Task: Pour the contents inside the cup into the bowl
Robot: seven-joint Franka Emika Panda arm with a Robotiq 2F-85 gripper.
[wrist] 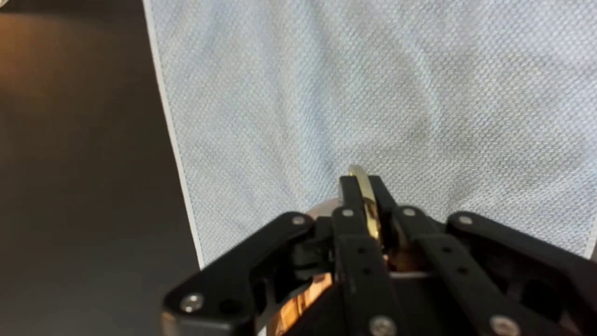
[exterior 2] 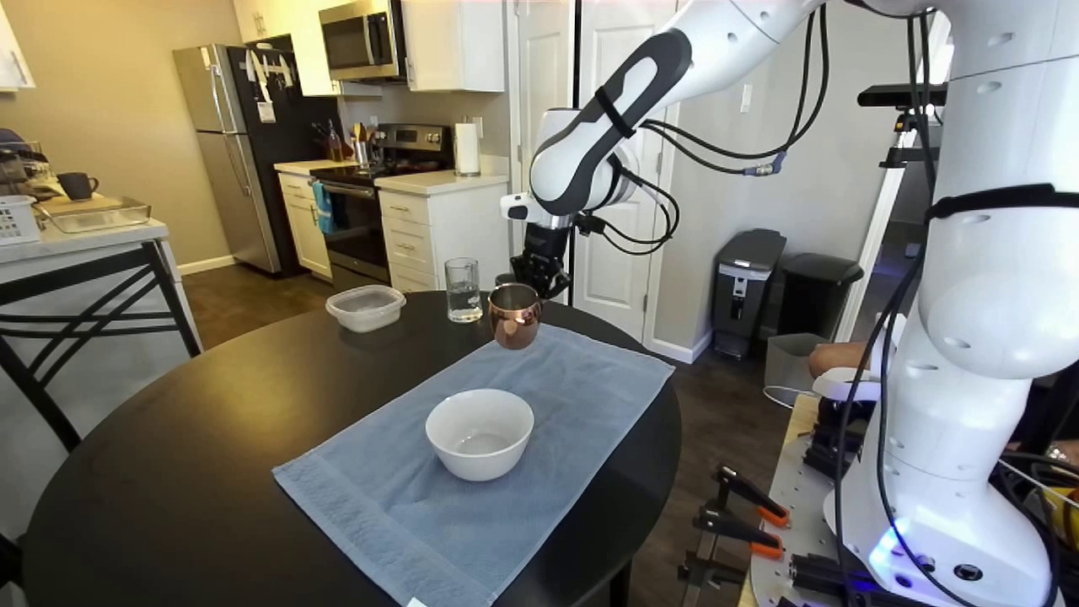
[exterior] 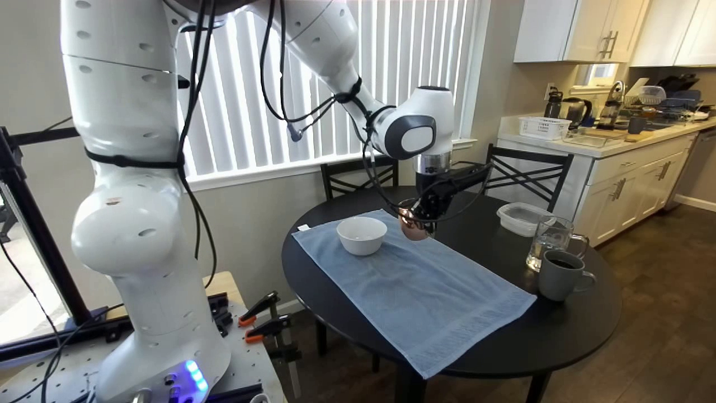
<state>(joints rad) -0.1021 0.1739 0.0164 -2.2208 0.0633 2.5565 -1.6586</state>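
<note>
Pointing down, the gripper (wrist: 365, 189) pinches the brass-coloured handle (wrist: 360, 174) of the copper cup (exterior 2: 515, 327) between its two fingers (wrist: 349, 191). The wrist (exterior: 439, 112) bends downward from the arm (exterior: 324, 39), which reaches out over the dark round table (exterior 2: 253, 388). Just beside the fingertips, the cup is held roughly upright, mouth up; the white bowl (exterior 2: 480, 462) stands apart from it on the blue towel (exterior 2: 582, 413).

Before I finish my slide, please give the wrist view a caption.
End effector gripping the golden handle of the copper cup, a blue towel behind.
</note>
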